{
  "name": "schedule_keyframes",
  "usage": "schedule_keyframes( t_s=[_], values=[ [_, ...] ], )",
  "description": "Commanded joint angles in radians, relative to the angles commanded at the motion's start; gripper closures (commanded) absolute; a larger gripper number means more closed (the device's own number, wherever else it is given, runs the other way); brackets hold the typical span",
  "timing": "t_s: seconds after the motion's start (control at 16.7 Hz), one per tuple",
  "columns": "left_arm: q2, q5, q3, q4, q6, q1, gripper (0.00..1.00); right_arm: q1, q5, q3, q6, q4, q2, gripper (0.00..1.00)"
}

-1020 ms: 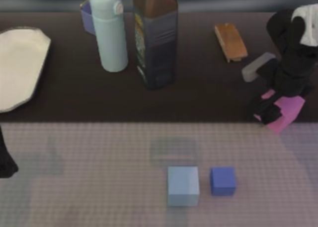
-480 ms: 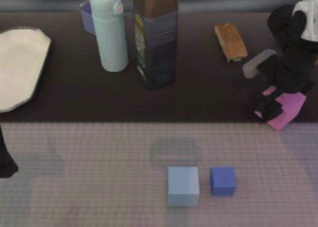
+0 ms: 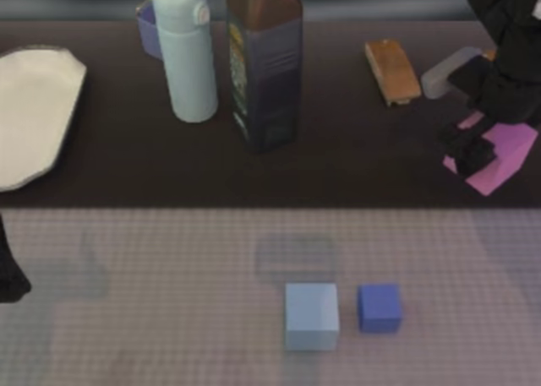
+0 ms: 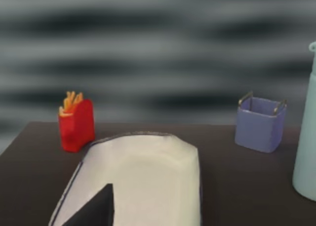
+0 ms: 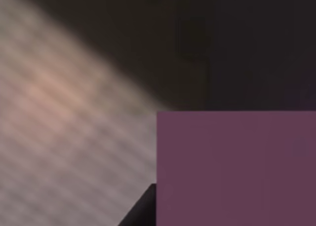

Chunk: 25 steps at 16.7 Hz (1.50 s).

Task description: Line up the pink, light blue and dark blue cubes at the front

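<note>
Since the earlier frames, the right gripper (image 3: 473, 145) had travelled toward the far right of the table, taking the big matte pink cube (image 3: 505, 156) with it. The cube appeared lifted clear of the surface, over the dark brown smooth strip (image 3: 355, 166) at the right edge. The gripper was clenched on the pink cube; in the right wrist view the cube's flat face (image 5: 237, 166) filled the near field.

Step in hand, as judged: transport of the pink cube after pickup. The mid-sized pale icy blue cube (image 3: 311, 316) and the small deep blue cube (image 3: 379, 307) sat side by side, close but apart, on the pale grey-lilac gridded front surface (image 3: 169, 301), with the deep blue one to the right.

Orientation: a cube has no long axis. From above, the pink cube's edges ran diagonal to the table edges, whereas the two blue cubes sat square to them.

The next move called for carrying the pink cube near and to the left, rotating it square, and setting it down in line with the blue pair. By size order, the free spot left of the pale blue cube appeared the likely target.

The left arm (image 3: 10, 276) sat parked at the near left edge.
</note>
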State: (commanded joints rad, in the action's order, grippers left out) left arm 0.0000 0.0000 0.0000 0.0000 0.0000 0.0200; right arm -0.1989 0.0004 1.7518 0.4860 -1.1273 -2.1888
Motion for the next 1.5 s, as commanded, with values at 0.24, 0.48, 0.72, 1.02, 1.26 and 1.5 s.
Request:
schedule_keyframes(
  t_s=[0.24,0.48,0.72,1.02,1.26,1.5],
  values=[
    [0.000,0.000,0.000,0.000,0.000,0.000,0.00,-0.003,0.000,0.004,-0.014,0.000,-0.007,1.00],
    [0.000,0.000,0.000,0.000,0.000,0.000,0.00,-0.093,0.000,0.066,-0.161,-0.030,-0.042,1.00],
    [0.000,0.000,0.000,0.000,0.000,0.000,0.00,-0.256,0.002,0.157,-0.453,-0.083,-0.097,1.00],
    [0.000,0.000,0.000,0.000,0.000,0.000,0.00,-0.497,0.002,0.270,-0.940,-0.158,-0.163,1.00],
    [0.000,0.000,0.000,0.000,0.000,0.000,0.00,-0.672,0.004,0.350,-1.287,-0.200,-0.192,1.00],
    [0.000,0.000,0.000,0.000,0.000,0.000,0.00,-0.783,0.011,0.397,-1.472,-0.215,-0.194,1.00]
  ],
)
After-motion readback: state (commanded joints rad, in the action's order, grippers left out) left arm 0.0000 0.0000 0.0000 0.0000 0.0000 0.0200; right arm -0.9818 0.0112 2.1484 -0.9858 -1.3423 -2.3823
